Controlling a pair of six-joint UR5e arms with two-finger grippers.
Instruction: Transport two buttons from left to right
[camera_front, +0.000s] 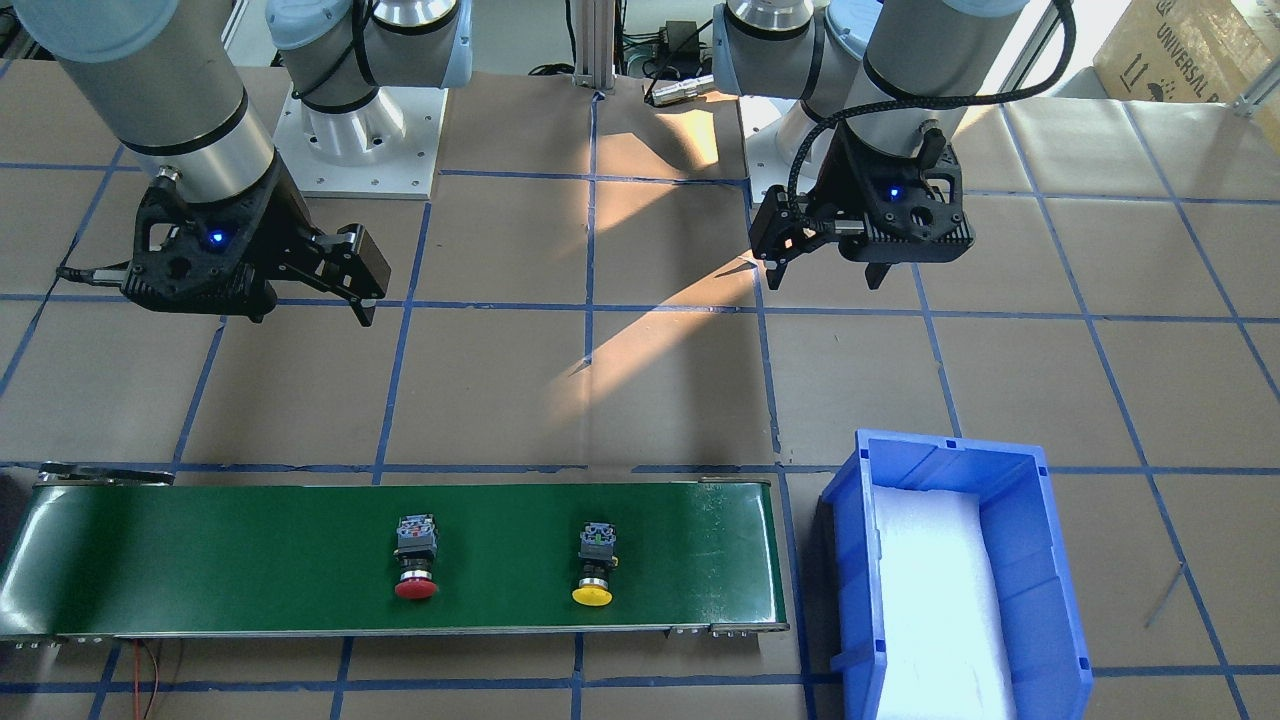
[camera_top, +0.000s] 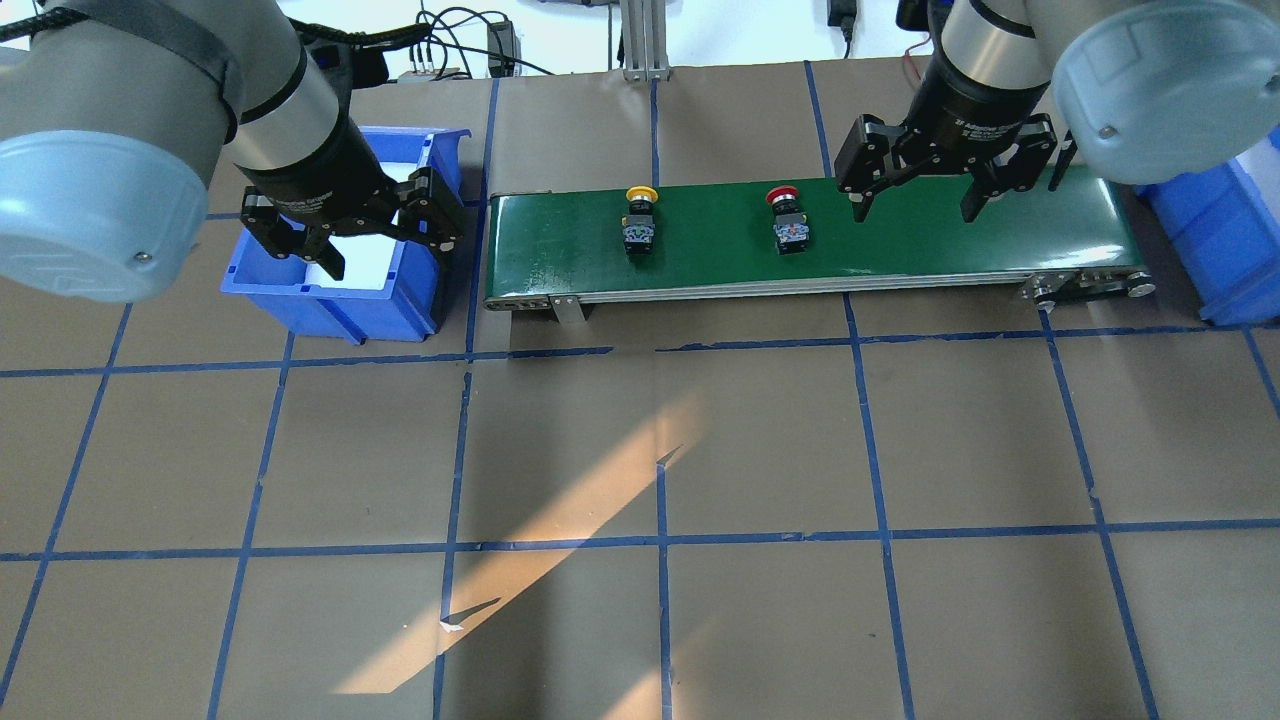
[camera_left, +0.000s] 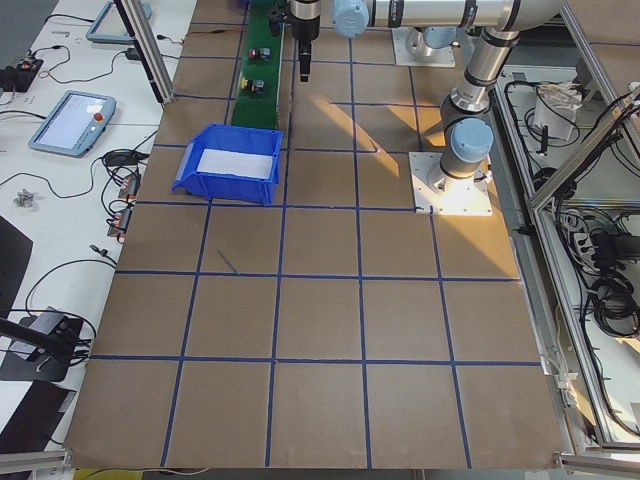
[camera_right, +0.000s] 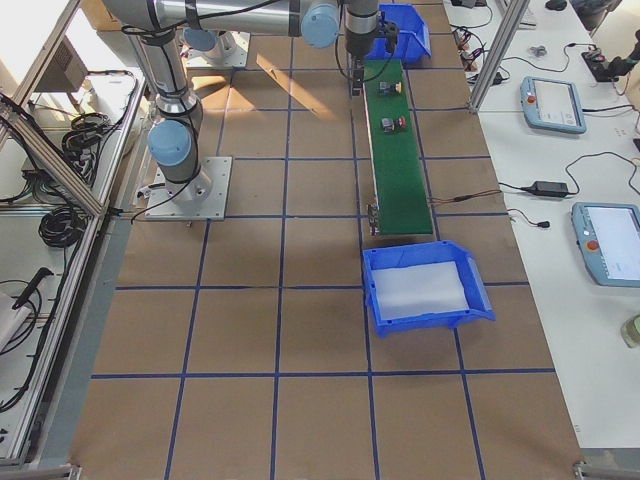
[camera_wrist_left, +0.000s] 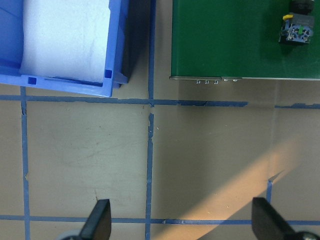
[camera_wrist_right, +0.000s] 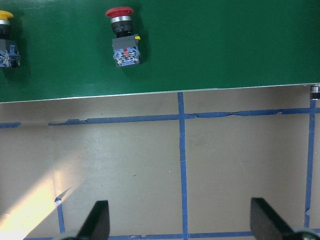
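Silver arms (camera_top: 300, 110) w/ pale-blue joint caps (camera_top: 90, 210) — black grippers (camera_top: 914, 210), blue LEDs (camera_front: 213, 238), braided cable (camera_front: 815, 133).

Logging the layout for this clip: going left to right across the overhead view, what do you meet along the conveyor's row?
Blue bin → yellow button → red button → right gripper, open above the green belt → second blue bin at the view's right edge.
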